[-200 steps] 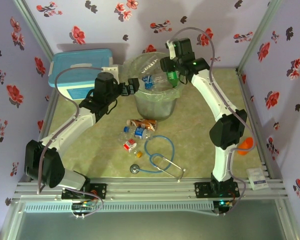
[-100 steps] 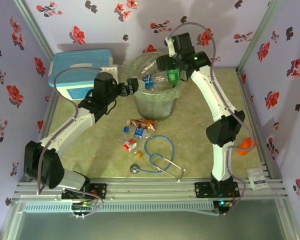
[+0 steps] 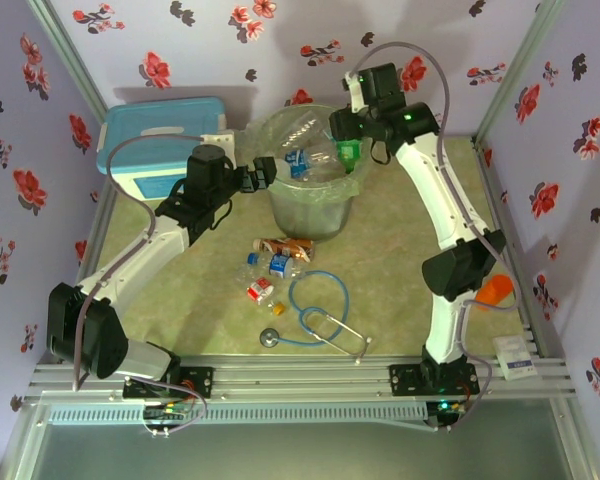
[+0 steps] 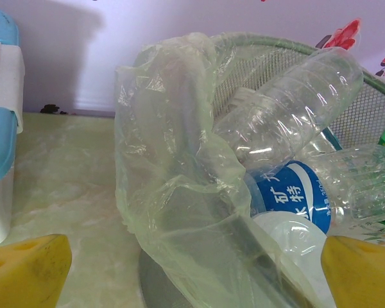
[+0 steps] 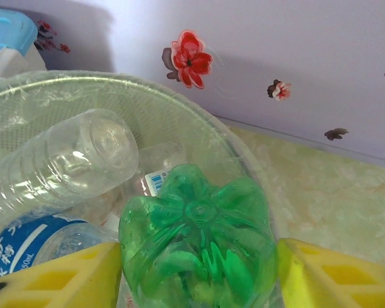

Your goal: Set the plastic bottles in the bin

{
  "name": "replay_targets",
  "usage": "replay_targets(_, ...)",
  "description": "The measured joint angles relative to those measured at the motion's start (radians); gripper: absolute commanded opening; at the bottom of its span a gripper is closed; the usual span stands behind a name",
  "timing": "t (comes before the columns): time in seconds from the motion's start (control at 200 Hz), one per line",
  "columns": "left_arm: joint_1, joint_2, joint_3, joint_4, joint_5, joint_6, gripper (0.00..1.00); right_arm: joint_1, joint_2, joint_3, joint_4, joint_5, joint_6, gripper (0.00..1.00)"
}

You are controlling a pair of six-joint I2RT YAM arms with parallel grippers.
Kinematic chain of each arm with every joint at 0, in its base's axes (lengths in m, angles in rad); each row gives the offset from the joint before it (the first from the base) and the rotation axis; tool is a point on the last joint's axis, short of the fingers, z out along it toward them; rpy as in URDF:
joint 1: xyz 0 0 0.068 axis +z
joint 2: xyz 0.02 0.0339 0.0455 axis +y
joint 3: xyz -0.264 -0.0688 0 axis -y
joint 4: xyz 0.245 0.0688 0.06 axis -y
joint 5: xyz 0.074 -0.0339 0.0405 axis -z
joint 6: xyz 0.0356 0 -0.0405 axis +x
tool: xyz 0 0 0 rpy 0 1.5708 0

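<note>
The grey-green bin (image 3: 310,215) with its clear bag liner (image 4: 173,167) stands at the back middle of the table. Clear bottles (image 4: 289,96) and a blue-labelled one (image 4: 295,192) lie inside it. My right gripper (image 5: 199,256) is over the bin's far right rim (image 5: 199,122), shut on a green bottle (image 5: 199,237) whose base faces the camera; from above the green bottle (image 3: 346,152) hangs just inside the rim. My left gripper (image 3: 263,172) is open at the bin's left rim, with the liner's edge between its yellow fingers (image 4: 25,269). Three small bottles (image 3: 275,264) lie on the table in front of the bin.
A white box with a light-blue lid (image 3: 160,145) stands left of the bin. A blue-tubed stethoscope (image 3: 315,320) lies near the loose bottles. An orange object (image 3: 495,290) and a small white item (image 3: 515,355) sit by the right edge. Floral walls close in on three sides.
My right wrist has risen a little while the green bottle stays at the bin's far right rim. The left arm has not moved.
</note>
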Motion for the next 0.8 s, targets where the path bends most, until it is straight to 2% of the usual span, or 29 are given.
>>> replay_targets(0.25,0.000,0.000,0.000,0.000,0.000,0.000,1.00,-0.022,0.030,0.017,0.014,-0.069,0.016,0.52)
replay_targets(0.575,0.002,0.000,0.000,-0.001,0.003,0.000,1.00,-0.031,0.193,0.187,-0.002,-0.150,0.018,0.50)
replay_targets(0.8,0.003,0.000,0.000,0.000,0.003,0.000,1.00,-0.034,0.211,0.177,0.012,-0.174,0.019,0.50)
